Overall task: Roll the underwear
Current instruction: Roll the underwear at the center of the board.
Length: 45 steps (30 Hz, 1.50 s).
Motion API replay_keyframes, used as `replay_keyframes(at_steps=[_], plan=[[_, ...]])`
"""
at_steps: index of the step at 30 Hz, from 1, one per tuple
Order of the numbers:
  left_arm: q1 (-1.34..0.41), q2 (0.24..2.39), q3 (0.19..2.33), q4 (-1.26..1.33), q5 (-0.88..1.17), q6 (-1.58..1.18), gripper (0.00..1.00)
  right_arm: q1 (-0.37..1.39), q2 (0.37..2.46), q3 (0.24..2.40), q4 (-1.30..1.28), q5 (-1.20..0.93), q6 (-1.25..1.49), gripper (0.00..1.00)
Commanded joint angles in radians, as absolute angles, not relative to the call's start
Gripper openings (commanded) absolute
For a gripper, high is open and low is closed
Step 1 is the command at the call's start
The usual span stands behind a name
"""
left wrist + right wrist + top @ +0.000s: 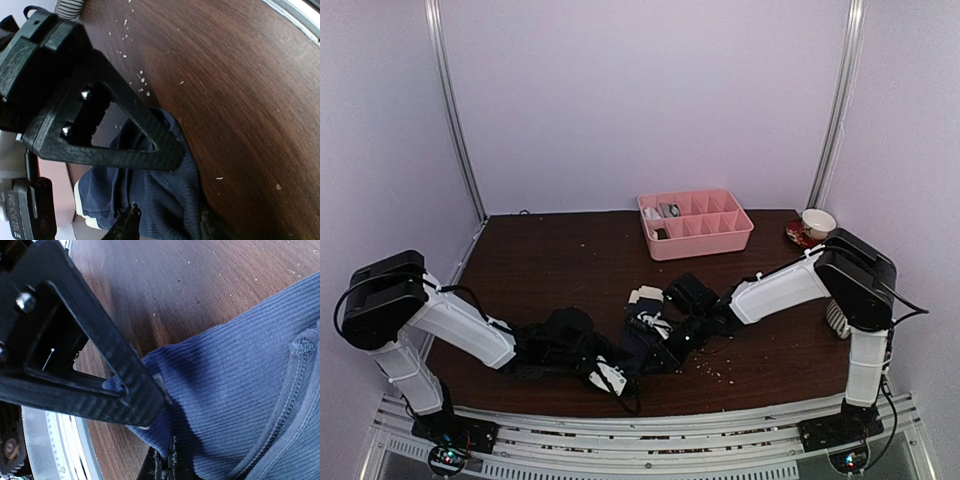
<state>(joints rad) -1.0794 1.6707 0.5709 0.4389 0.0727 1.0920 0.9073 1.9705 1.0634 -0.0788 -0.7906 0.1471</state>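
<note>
Two arms: both reach to the middle of the table (550,260), close to its near edge; both are on the same garment
item: navy boxer briefs (240,365); bunched, not flat, at the middle of the near edge; cream waistband (81,202) on the side toward the far edge
right gripper (156,437): clenched on a folded edge of the navy rib knit; thin fabric pinched between the fingertips
left gripper (150,182): jaws part-way apart with navy cloth lying between them, away from the waistband; can't tell whether it has a hold on it
step: early, by my read; securing the cloth at two points ahead of the roll; no rolled shape visible anywhere on the fabric
next move: needs the left jaws confirmed on cloth first; then both grippers should draw the briefs flat and turn one edge over together; even tension, low to the table, same pace on both sides or the roll goes conical
risk: thin knit could slip from the right pinch if the left side pulls hard; a bunched start likely gives a loose roll
surroundings: pink compartment tray (705,243) at the far edge, right of centre, well apart from the work; cup (817,220) at the far right corner; crumbs (142,82) scattered on the wood
</note>
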Motion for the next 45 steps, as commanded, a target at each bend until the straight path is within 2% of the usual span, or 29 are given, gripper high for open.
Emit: replay_keyframes(at_steps=[1,6,8,15,17,28,33,38,45], plan=[[-1.085,1.707,0.598,0.417,0.055,1.055,0.33,0.899,1.992,1.077,-0.102,-0.773,0.134,0.0],[-1.085,1.738,0.649,0.315,0.064,1.002,0.0,0.899,1.974,1.086,-0.117,-0.763,0.115,0.0],[-1.081,1.741,0.673,0.248,0.085,0.977,0.0,0.899,1.931,1.075,-0.112,-0.749,0.099,0.06],[-1.02,1.739,0.79,-0.012,0.268,0.883,0.0,0.913,1.684,0.963,-0.103,-0.661,-0.003,0.44],[-0.999,1.749,0.825,-0.07,0.321,0.858,0.0,0.925,1.618,0.923,-0.107,-0.62,-0.037,0.5],[-0.855,1.922,1.058,-0.368,0.636,0.742,0.0,1.032,1.232,0.627,0.007,-0.235,-0.071,0.5],[-0.795,2.021,1.167,-0.482,0.77,0.713,0.0,1.154,1.122,0.558,0.033,-0.061,-0.077,0.51],[-0.784,2.088,1.219,-0.521,0.791,0.677,0.0,1.306,1.199,0.57,0.056,0.059,-0.139,0.5],[-0.745,2.204,1.312,-0.62,0.866,0.651,0.0,1.408,1.476,0.73,0.025,0.243,-0.295,0.42]])
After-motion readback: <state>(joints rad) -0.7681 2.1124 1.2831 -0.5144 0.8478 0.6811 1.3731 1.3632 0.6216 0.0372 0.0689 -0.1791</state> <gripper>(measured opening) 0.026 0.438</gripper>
